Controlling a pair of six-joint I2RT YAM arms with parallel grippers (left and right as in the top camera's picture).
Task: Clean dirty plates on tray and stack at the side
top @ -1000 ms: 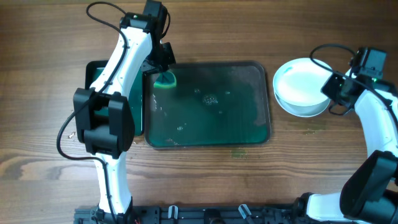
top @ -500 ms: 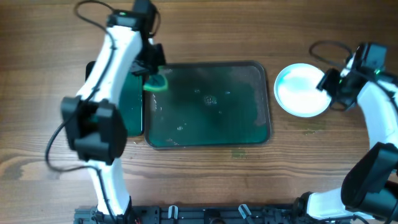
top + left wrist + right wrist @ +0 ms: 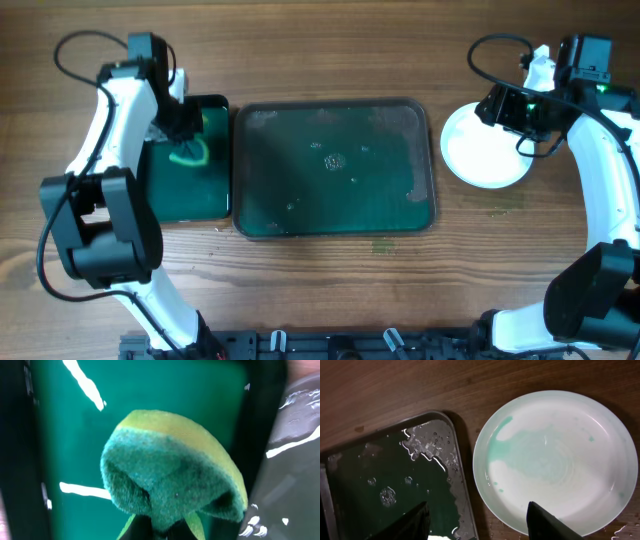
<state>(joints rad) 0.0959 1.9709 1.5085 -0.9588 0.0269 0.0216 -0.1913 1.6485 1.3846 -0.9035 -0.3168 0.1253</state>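
While your left gripper [image 3: 184,148] hangs over the sponge tray [image 3: 175,200] at the left of the table [image 3: 330,290], its fingers are pinched tight on the sponge [image 3: 190,154]. Your left wrist view shows that sponge folded over, the dark green scrub side bulging out and the yellow layer curving along the top. The sponge tray sits just beside the left edge of the tray [image 3: 390,205], and that big tray is wet, with droplets in the middle and foamy streaks along its top edge. Over on the right, the plates [image 3: 485,160] sit on the wood just beside the tray's right edge. From above you can only make out the top one, so I cannot tell how many lie under it. It is white, with a pale green smear across its upper left in your right wrist view. Your right gripper [image 3: 477,510] hovers above the plates' rim on the tray side, fingers spread apart, holding nothing
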